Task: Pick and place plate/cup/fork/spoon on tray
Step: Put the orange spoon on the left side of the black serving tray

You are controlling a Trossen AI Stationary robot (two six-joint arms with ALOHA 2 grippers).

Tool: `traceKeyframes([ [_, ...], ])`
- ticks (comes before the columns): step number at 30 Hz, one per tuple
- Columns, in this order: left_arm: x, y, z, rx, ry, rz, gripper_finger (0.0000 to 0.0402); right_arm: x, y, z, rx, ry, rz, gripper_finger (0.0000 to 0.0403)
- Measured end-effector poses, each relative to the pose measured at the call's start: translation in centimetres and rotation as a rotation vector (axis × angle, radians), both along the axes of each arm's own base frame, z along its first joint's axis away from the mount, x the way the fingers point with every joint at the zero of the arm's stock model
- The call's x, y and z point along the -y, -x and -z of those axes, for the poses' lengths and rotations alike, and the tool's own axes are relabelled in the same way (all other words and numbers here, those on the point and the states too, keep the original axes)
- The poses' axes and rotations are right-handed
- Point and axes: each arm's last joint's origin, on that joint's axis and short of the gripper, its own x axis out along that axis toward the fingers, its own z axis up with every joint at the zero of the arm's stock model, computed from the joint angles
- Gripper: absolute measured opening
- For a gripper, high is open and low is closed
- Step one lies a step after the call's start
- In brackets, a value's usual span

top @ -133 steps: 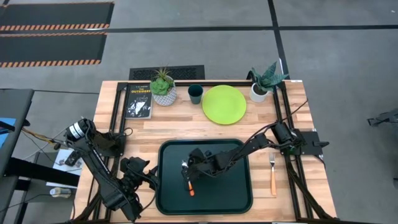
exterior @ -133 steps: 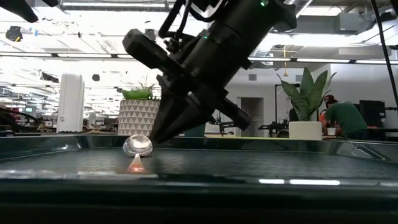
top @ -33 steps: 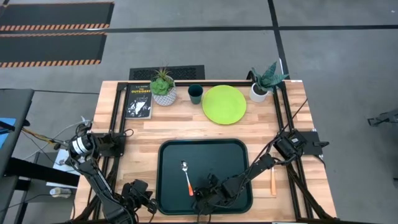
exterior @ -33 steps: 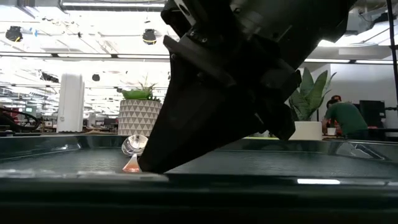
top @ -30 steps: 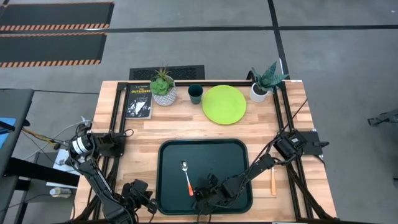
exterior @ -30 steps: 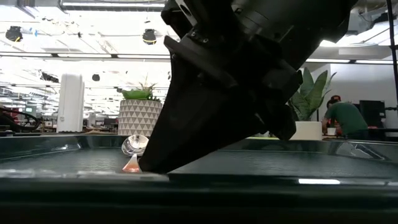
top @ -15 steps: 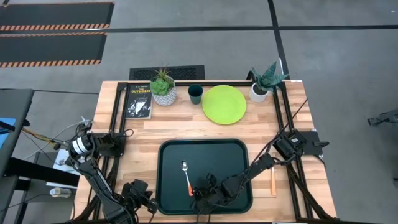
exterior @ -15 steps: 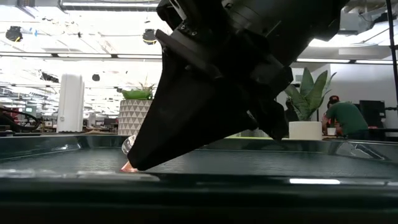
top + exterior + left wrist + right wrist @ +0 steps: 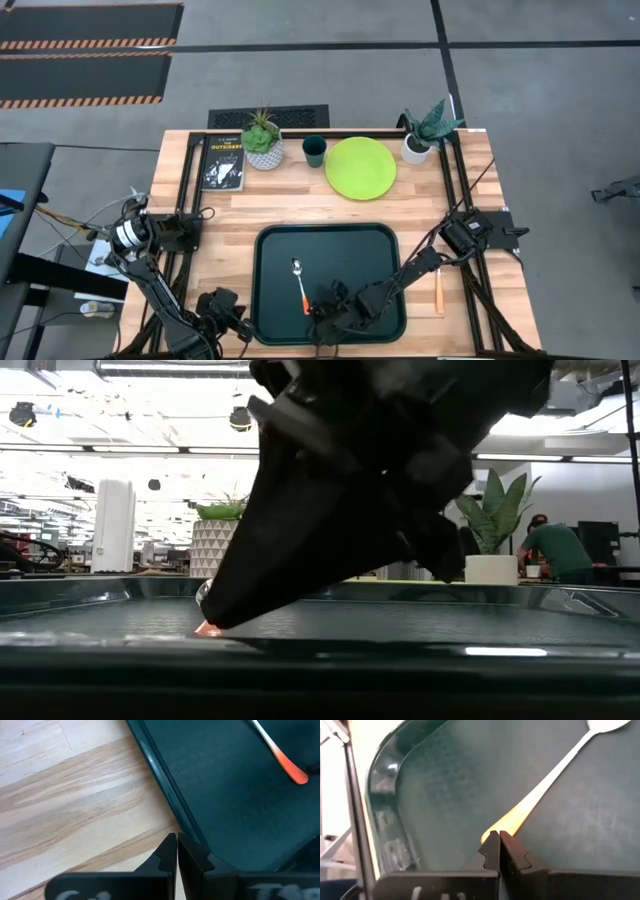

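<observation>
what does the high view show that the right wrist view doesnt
Only the high view shows the plate, the cup, the fork lying on the table right of the tray, the book, the two potted plants and both arms, with the left gripper waiting by the tray's near left corner.

Only the right wrist view shows the right gripper's fingers pressed shut, right at the tip of the spoon's orange handle.

Both show the spoon lying in the tray, and the right gripper.
</observation>
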Motion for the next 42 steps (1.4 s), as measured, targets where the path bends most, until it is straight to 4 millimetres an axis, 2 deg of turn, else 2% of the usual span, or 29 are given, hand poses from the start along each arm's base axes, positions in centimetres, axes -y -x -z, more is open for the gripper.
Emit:
traceKeyframes([
  [42, -0.14, 0.08, -0.04, -0.004, -0.018, 0.001, 0.0000, -0.65, 1.01, 0.14, 0.004, 0.064, 0.064, 0.0014],
])
